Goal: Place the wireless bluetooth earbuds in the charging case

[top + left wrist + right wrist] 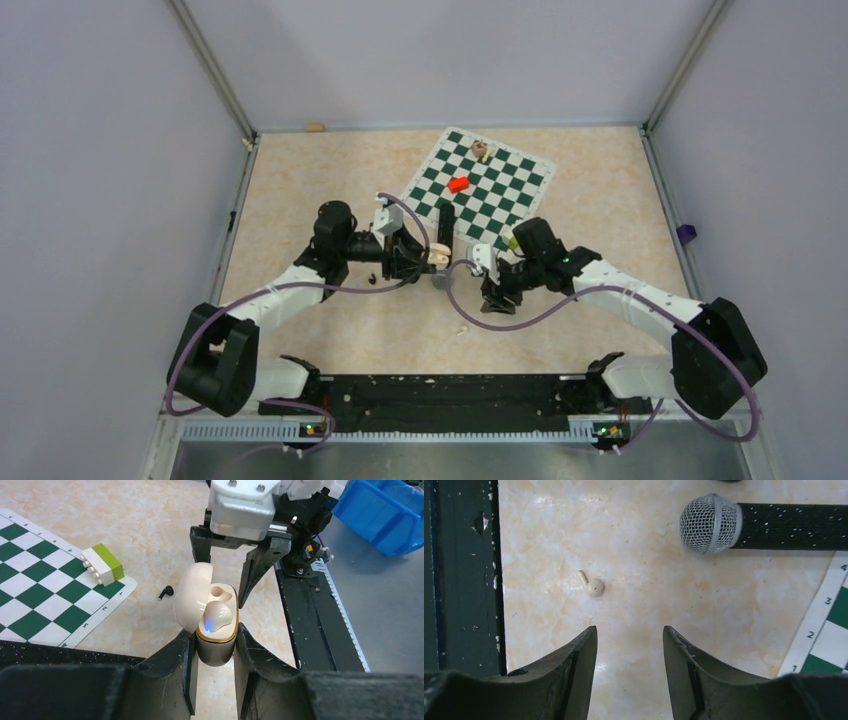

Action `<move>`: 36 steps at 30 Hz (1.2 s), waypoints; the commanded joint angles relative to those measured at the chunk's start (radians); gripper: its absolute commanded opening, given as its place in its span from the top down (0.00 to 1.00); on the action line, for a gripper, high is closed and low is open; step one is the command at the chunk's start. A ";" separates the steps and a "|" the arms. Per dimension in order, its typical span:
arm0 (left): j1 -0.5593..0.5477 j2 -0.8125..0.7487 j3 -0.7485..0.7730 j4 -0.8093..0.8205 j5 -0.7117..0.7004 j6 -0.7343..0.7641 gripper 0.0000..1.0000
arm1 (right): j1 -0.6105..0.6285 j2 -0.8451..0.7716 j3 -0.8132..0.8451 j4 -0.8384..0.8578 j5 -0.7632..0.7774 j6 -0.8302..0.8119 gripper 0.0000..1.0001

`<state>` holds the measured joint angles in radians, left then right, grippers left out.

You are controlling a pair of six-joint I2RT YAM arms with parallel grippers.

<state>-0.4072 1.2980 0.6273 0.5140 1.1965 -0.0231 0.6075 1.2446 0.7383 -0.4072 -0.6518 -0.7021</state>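
Over on the left side, the left gripper (215, 635) is clamped on the lower half of the case (214, 656). The lid (192, 597) is flipped open, and one bud (218, 616) sits inside with a blue light on. The slot (221, 594) next to it is bare. The right gripper (630, 630) is about half open with nothing in it, over a loose white bud (594, 586) on the table, not far from the mic (709, 523). A black bud (167, 591) lies near the board (30, 605) corner.

What I'd worry about:
- The white bud is tiny and lying flat, so the fingers closing on it could just flick it away.
- The case is only pinched low down, so pushing a bud in from above might tip it or slide it out of the grip.
- Bumping the lid could snap it shut.
- A bud put in at the wrong angle probably won't seat.

Writing: the only thing I can read is the row numbers 1 to 4 on the board edge in the right wrist view. I can't make out a brand on the case or the mic.
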 commanded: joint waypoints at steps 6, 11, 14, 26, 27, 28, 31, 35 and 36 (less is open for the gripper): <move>0.010 -0.032 0.049 0.015 0.020 0.008 1.00 | 0.059 0.040 -0.078 0.203 -0.026 0.036 0.49; 0.016 -0.042 0.043 0.017 0.021 0.007 1.00 | 0.085 0.082 -0.068 0.222 -0.032 0.086 0.49; 0.020 -0.044 0.045 0.019 0.020 0.003 1.00 | 0.120 0.081 -0.069 0.218 -0.004 0.043 0.49; 0.045 -0.039 0.050 0.026 0.016 -0.016 1.00 | 0.219 -0.073 -0.200 0.179 0.050 -0.512 0.42; 0.045 -0.036 0.050 0.026 0.015 -0.018 1.00 | 0.218 -0.073 -0.195 0.161 0.056 -0.553 0.42; 0.045 -0.035 0.051 0.026 0.017 -0.018 1.00 | 0.219 -0.067 -0.188 0.147 0.062 -0.580 0.42; 0.046 -0.034 0.051 0.027 0.015 -0.019 1.00 | 0.218 -0.041 -0.174 0.149 0.083 -0.604 0.42; 0.046 -0.038 0.051 0.026 0.014 -0.019 1.00 | 0.218 0.009 -0.168 0.171 0.075 -0.607 0.48; 0.046 -0.041 0.051 0.025 0.015 -0.019 1.00 | 0.220 0.017 -0.167 0.175 0.070 -0.604 0.49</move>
<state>-0.3660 1.2827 0.6395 0.5007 1.1969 -0.0330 0.8181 1.2278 0.5323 -0.2474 -0.5652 -1.2488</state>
